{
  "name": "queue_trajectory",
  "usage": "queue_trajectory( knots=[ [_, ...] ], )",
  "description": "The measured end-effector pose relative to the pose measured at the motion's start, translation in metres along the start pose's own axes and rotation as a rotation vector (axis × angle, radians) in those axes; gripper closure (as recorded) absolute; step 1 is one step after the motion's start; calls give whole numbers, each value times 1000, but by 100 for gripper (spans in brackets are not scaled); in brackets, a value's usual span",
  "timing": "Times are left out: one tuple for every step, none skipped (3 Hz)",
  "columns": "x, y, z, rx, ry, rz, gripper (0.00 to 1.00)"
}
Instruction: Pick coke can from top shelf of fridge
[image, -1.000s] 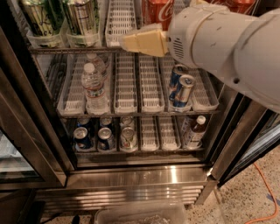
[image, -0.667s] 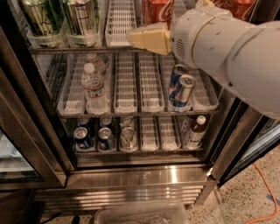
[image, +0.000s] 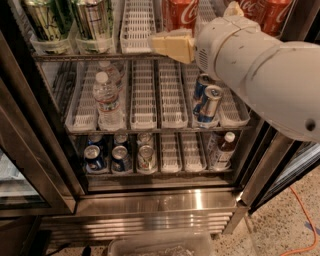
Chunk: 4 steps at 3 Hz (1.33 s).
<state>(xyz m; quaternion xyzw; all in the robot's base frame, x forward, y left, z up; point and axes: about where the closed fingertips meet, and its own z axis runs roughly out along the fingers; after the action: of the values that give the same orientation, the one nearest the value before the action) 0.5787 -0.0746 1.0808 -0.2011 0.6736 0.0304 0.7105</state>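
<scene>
The fridge (image: 165, 202) stands open in front of me. On its top shelf (image: 95, 56) a red coke can (image: 180, 12) stands in a middle lane, and more red coke cans (image: 265, 14) stand at the right, partly hidden by my arm. My gripper (image: 161, 44) is a cream-coloured piece at the end of the white arm (image: 260, 75). It sits at the top shelf's front edge, just below and in front of the middle coke can. Tall green-and-silver cans (image: 92, 19) stand at the left of the same shelf.
On the middle rack stand water bottles (image: 107, 97) and blue-and-silver cans (image: 207, 100). The lowest rack holds small cans (image: 117, 157) and a brown bottle (image: 223, 147). Dark door frames flank the opening. A clear bin (image: 160, 245) lies on the floor, and an orange cable (image: 300, 220) at the right.
My gripper and arm have shifted a little to the right, closer under the middle coke can. The cans and bottles have not moved.
</scene>
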Motion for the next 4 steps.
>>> queue_trajectory(
  knots=[
    [-7, 6, 8, -6, -24, 19, 3],
    [-10, 9, 12, -4, -38, 26, 8],
    [-8, 8, 15, 7, -45, 24, 13],
    [-4, 6, 17, 16, -45, 20, 15]
  ],
)
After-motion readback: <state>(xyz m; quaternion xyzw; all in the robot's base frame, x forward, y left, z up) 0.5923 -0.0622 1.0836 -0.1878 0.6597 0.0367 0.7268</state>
